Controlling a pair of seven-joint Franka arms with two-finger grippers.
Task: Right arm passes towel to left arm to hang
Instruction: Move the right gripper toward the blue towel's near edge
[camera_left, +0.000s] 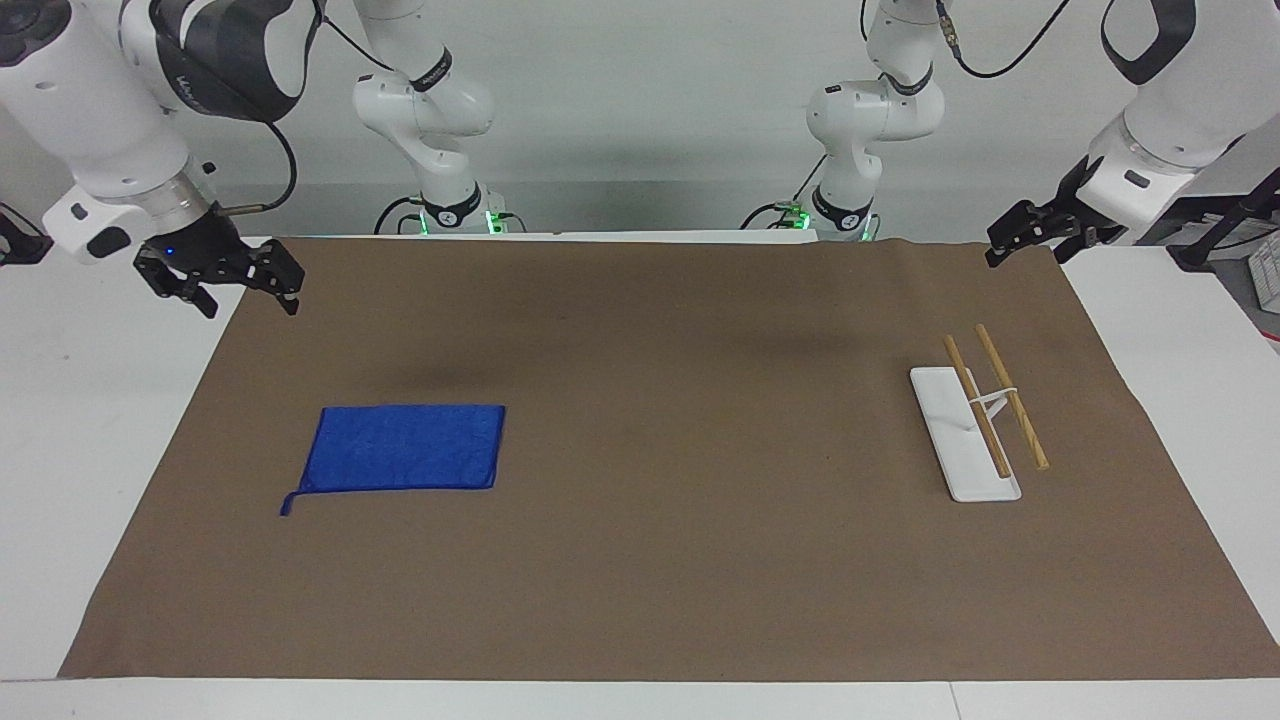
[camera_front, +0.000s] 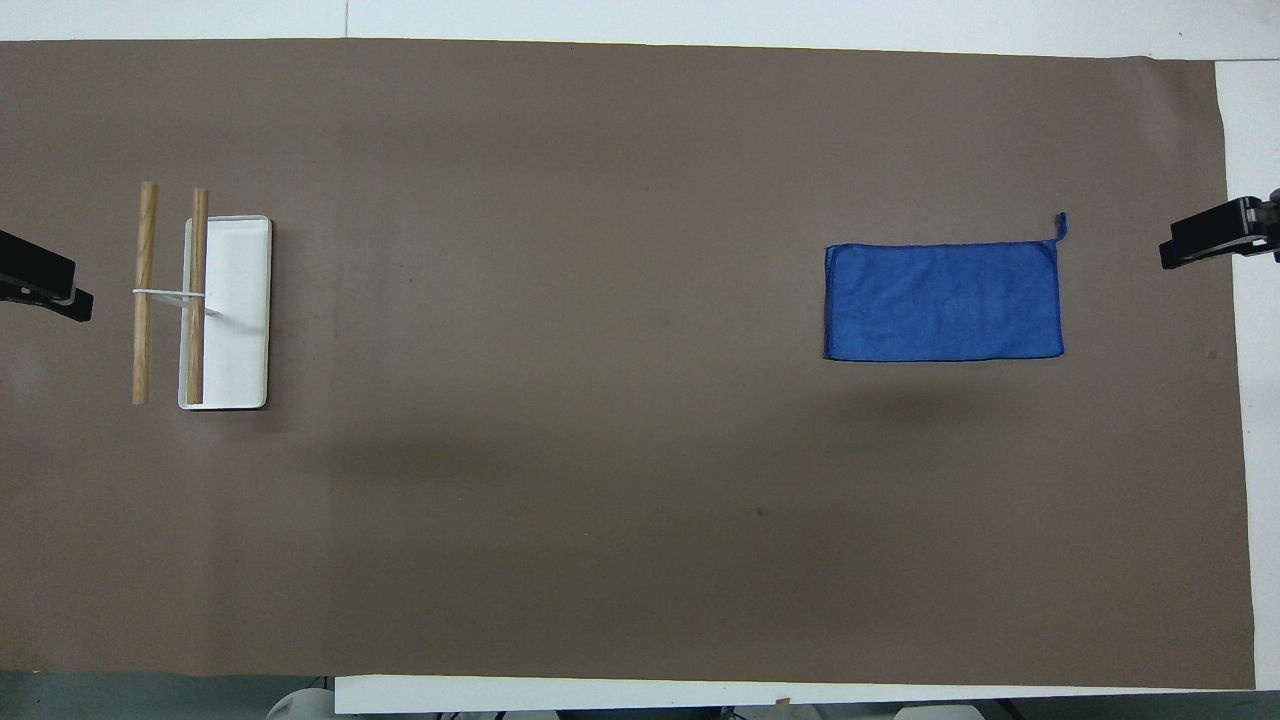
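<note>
Blue towel (camera_left: 405, 448) lies flat on the brown mat (camera_left: 640, 560) toward the right arm's end of the worktop, folded into a neat rectangle, hanging loop (camera_left: 288, 503) trailing off 1 corner. Rack (camera_left: 975, 425), white base with 2 wooden rails, stands toward the left arm's end, well apart from the towel.

Right pincer (camera_left: 245, 285) hangs over the mat's edge at its own end, fingers spread wide, empty. Left pincer (camera_left: 1010, 240) hangs over the mat's corner at the other end, also wide and empty; this arm waits.

Judgement: task not started. Towel looks light, soft, limp; it will sag and unfold when lifted. Best hold is probably a pinch at a short edge or corner, through all layers, leaving enough free cloth for the left pincer to take.
</note>
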